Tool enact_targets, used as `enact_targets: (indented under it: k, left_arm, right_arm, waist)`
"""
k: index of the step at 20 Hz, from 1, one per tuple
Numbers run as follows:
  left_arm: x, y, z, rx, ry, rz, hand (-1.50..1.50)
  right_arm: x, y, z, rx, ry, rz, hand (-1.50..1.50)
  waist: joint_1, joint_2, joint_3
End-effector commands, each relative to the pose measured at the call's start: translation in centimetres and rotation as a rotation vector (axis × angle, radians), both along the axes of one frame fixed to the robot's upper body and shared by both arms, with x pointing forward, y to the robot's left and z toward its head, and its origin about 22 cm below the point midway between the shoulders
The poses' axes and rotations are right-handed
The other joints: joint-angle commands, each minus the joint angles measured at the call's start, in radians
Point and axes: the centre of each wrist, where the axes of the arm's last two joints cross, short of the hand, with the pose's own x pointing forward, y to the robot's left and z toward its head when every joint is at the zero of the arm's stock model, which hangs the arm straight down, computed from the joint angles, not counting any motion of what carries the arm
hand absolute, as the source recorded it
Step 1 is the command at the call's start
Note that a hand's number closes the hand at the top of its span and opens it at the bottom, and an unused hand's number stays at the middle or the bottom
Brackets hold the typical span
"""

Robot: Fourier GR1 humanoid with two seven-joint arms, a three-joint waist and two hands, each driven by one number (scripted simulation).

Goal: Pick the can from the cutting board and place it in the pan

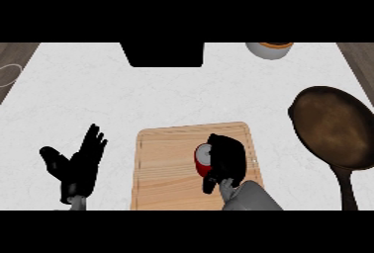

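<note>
A red can (202, 161) with a silver top lies on the wooden cutting board (168, 168) at the lower middle. My right hand (226, 159) covers the can's right side, its fingers curled round it, so most of the can is hidden. The dark brown pan (332, 127) sits to the right of the board, its handle (346, 188) running toward the lower edge. My left hand (82, 163) rests open left of the board, fingers up, holding nothing.
A black block (162, 54) sits at the far middle of the white counter. A grey cup with an orange top (269, 49) stands at the far right. A faint ring (9, 75) shows at the far left edge.
</note>
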Motion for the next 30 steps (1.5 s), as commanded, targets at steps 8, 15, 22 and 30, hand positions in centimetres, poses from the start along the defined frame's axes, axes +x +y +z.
enact_targets:
  k: [8, 15, 22, 30]
  left_arm:
    - [-0.5, -0.9, -0.5, 0.003, 0.0, -0.005, 0.0]
    - [-0.8, -0.9, -0.1, -0.005, 0.014, 0.024, 0.0]
    - [0.2, 0.0, 0.4, -0.005, 0.013, -0.002, 0.0]
    - [-0.7, 0.6, -1.1, -0.002, -0.01, 0.006, 0.0]
  right_arm:
    - [0.7, 0.1, 2.8, -0.167, -0.323, 0.033, 1.5]
    - [-2.3, 0.8, 9.0, -0.122, -0.633, -0.162, 1.5]
    - [-1.0, -3.6, 11.5, -0.131, -0.649, -0.278, 1.5]
    - [3.3, -12.5, 12.6, -0.041, -0.713, -0.373, 1.5]
  waist:
    - [-0.007, 0.002, 0.001]
    - [-0.023, -0.005, 0.001]
    - [-0.008, 0.004, 0.002]
    - [-0.004, 0.008, 0.002]
